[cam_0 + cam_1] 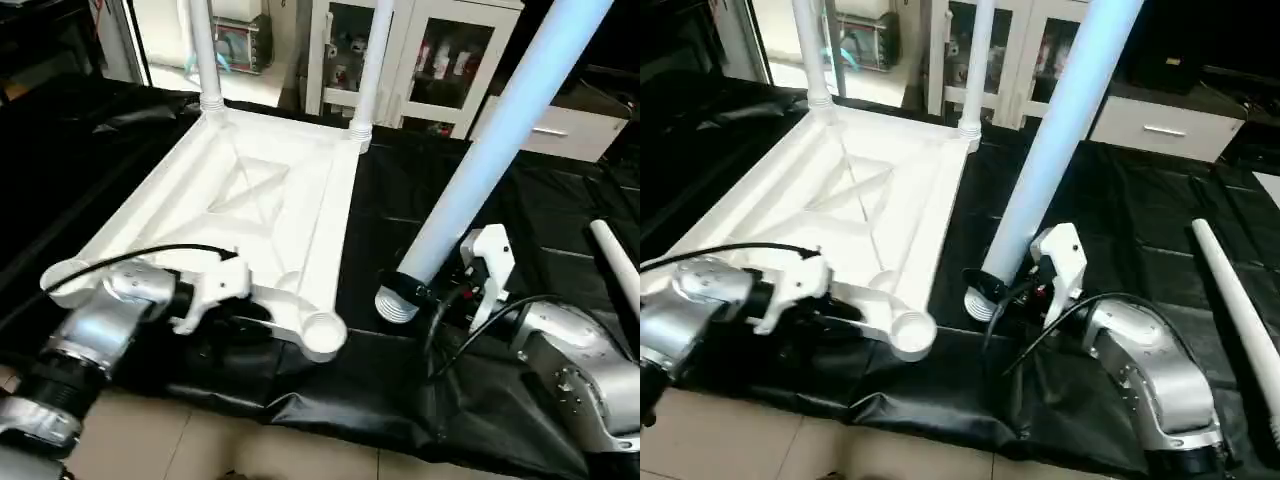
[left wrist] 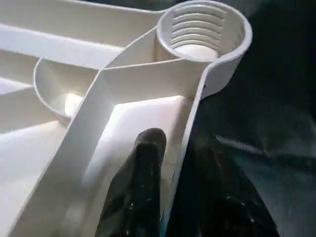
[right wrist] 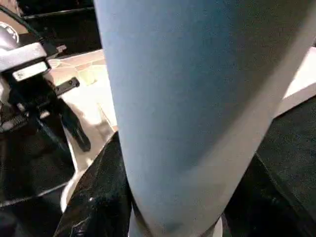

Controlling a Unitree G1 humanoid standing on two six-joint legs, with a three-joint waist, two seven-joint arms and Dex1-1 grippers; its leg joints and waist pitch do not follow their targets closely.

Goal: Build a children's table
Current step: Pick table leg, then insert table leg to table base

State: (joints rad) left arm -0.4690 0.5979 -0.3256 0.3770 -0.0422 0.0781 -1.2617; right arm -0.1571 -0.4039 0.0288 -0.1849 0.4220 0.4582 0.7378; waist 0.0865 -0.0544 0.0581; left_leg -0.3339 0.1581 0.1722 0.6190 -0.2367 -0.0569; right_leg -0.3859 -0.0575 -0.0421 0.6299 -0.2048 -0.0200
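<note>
My left gripper (image 2: 170,163) straddles the near rim wall of the top (image 1: 250,190), one finger (image 2: 140,168) inside the rib pocket, the other outside on the black sheet (image 1: 420,400); the jaws look pinched on that wall. An empty threaded socket (image 2: 200,29) sits just beyond my fingertips. My right gripper (image 1: 455,290) is clamped around a tilted leg (image 1: 500,130), threaded end low, just right of that corner. Two legs (image 1: 205,50) stand in the far sockets; a fourth leg (image 1: 1240,320) lies farther right.

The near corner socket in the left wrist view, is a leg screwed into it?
No, the corner socket stands empty, its inner threads showing.
</note>
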